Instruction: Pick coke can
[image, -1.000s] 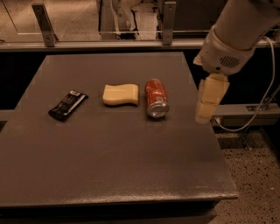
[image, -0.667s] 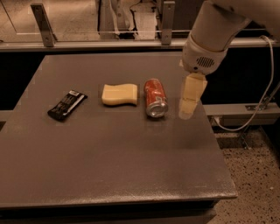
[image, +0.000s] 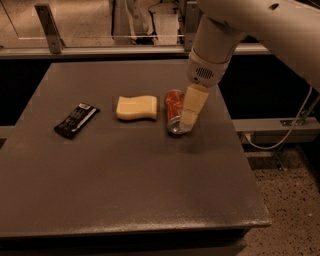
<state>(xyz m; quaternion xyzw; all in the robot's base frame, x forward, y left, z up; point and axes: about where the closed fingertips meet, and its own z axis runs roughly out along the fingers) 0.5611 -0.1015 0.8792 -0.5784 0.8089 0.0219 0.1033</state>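
Camera view, the only one you're getting. You're looking at the gripper (image: 188, 119) sitting just right of frame centre, hanging down from the white arm (image: 220, 40) that's coming in from the upper right. It's overlapping the right side of the coke can (image: 172, 106). Contact or no contact, I can't confirm it from this angle. Clamped or released: can't tell.

The coke can is lying on its side on the dark table (image: 150, 190), near frame centre, with its silver end pointing toward the bottom of the frame. The pale yellow block (image: 136, 107) is lying just left of the can, with a narrow gap showing between them. The black packet (image: 76, 120) is sitting further left, well apart from the block and angled. A metal rail (image: 100, 50) is running across the top of the frame behind the table.
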